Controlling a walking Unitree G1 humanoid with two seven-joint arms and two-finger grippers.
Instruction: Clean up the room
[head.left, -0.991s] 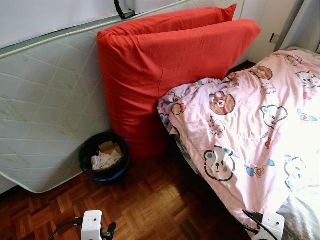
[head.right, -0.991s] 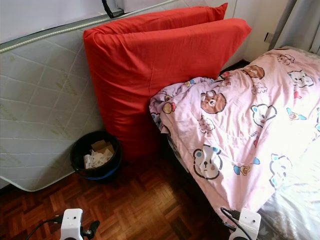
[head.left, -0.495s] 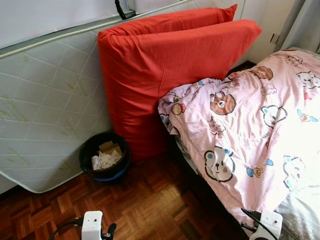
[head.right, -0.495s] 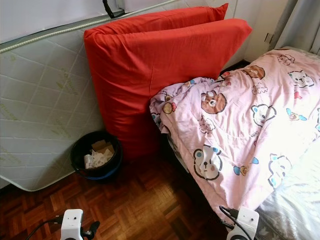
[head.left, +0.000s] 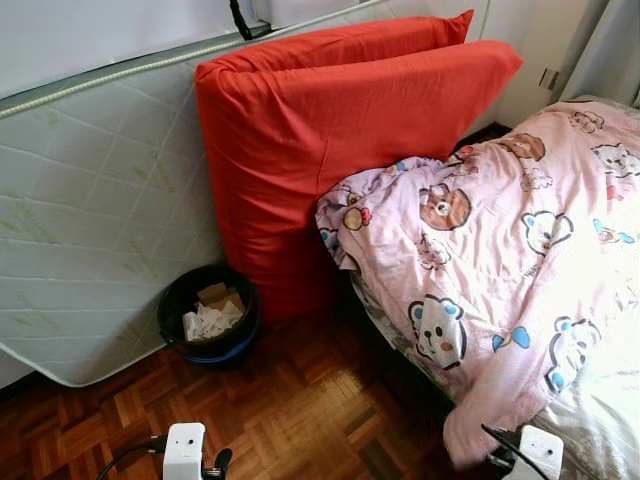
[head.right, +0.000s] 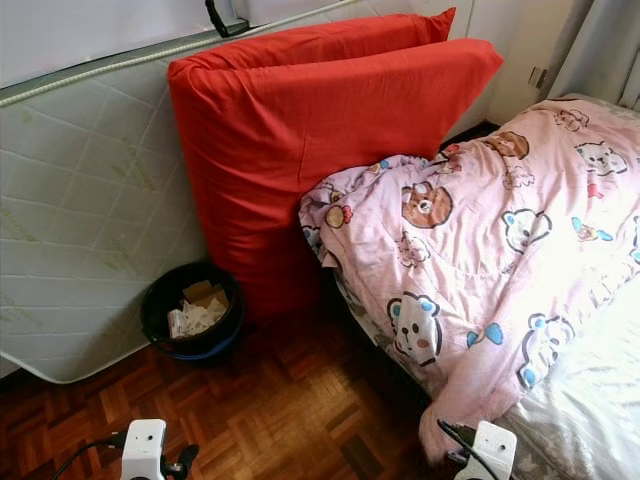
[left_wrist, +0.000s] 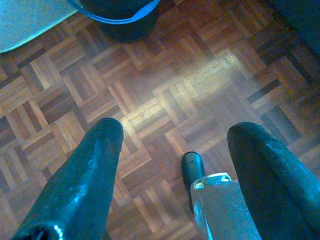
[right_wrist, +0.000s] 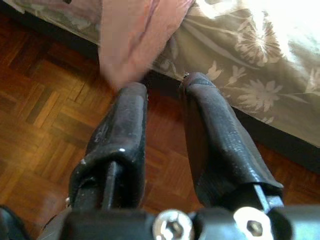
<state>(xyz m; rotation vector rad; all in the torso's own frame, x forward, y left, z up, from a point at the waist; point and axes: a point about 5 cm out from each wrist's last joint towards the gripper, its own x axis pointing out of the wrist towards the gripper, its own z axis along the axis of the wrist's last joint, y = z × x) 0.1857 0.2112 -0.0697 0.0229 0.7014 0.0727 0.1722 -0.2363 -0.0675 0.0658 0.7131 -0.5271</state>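
Here, soft pink quilt (head.left: 500, 250), parquet floor (head.left: 290, 410).

Parquet floor (head.left: 290, 400); white mattress (head.left: 90, 200) against wall; bed (head.right: 590, 400) sunlit.

A home bedroom: a bed (head.left: 600, 420) under a cartoon-bear quilt (head.left: 500, 250), red cushions (head.left: 330, 150), a spare mattress (head.left: 90, 220) against the wall, parquet floor (head.left: 290, 410), a bin (head.left: 208, 315).

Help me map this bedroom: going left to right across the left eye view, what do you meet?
White mattress → black bin → red cushions → pink bear quilt.
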